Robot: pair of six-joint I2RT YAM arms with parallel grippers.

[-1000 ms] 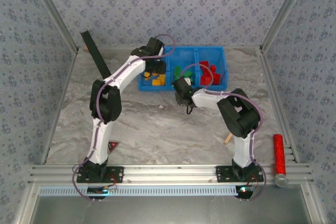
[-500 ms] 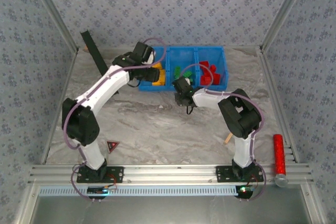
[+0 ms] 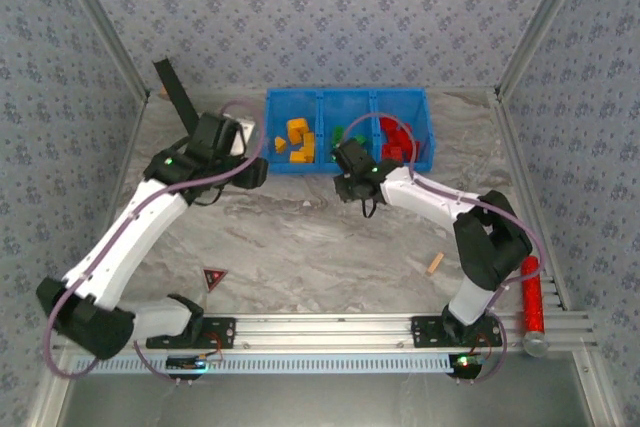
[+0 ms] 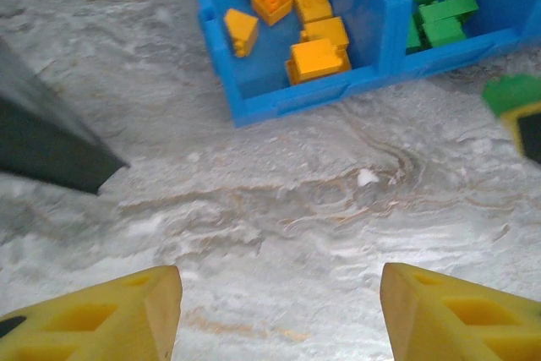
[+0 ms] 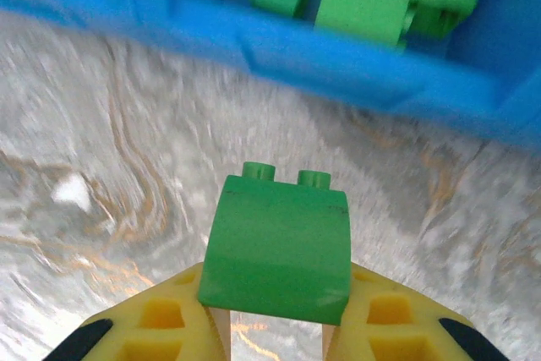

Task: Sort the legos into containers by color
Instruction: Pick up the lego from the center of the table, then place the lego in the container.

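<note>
Marbled grey table (image 3: 300, 237), blue floral walls (image 3: 330, 17) all round.
The left gripper (image 4: 279, 293) hangs open over the table; the right gripper (image 3: 352, 162) pinches a green brick (image 5: 277, 247) just short of the tray (image 4: 296, 99), with yellow, green and red bricks (image 4: 317, 52) inside.

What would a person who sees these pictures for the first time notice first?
The bright blue tray at the far side of the table stands out, with yellow-orange bricks in its left compartment, green bricks in the middle and red bricks on the right. Just before it, the right claw is shut on a green brick, and the left claw hangs open and empty above the table.
</note>
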